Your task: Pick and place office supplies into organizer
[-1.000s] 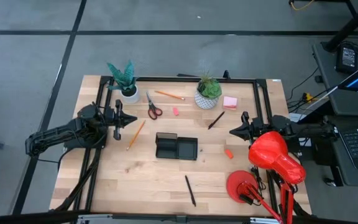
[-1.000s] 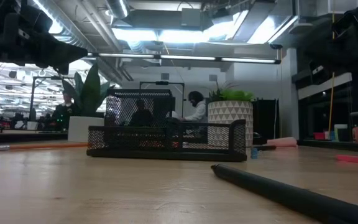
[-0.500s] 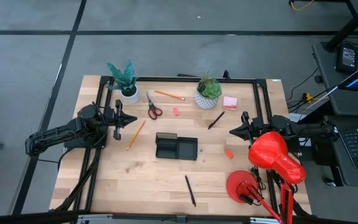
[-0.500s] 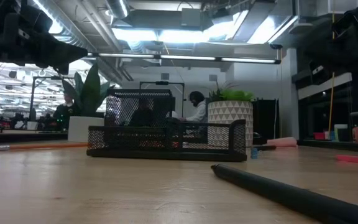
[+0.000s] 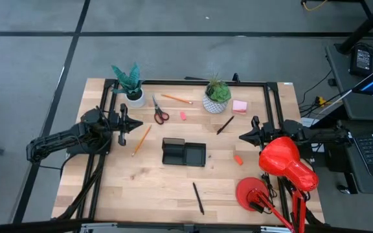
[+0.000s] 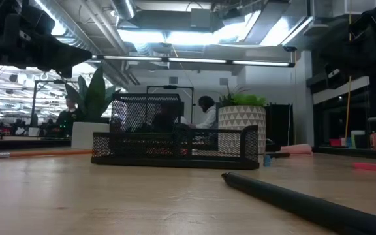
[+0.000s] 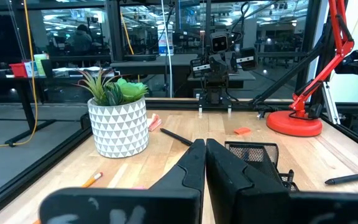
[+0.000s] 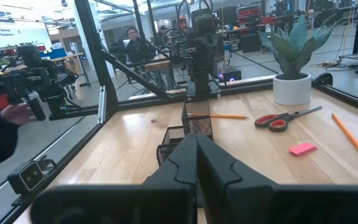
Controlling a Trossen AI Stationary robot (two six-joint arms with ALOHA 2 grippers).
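The black mesh organizer point(image 5: 183, 153) stands mid-table, also in the low view point(image 6: 175, 145). Red-handled scissors point(image 5: 160, 114), an orange pencil point(image 5: 177, 99) and a pink eraser point(image 5: 182, 116) lie toward the far edge. A second pencil point(image 5: 142, 140) lies left of the organizer. The pink sticky-note block point(image 5: 239, 107), a dark pen point(image 5: 225, 125) and an orange eraser point(image 5: 238, 159) are on the right. Another pen point(image 5: 198, 198) lies near the near edge. My left gripper point(image 5: 125, 123) point(image 7: 204, 147) hovers shut at the table's left. My right gripper point(image 5: 241, 136) point(image 8: 196, 140) hovers shut at the right.
Two potted plants point(image 5: 129, 84) point(image 5: 216, 96) stand along the far edge. A red desk lamp point(image 5: 280, 169) stands at the near right corner. A black frame rail point(image 5: 193, 82) borders the table's far side. People show in the room beyond the table.
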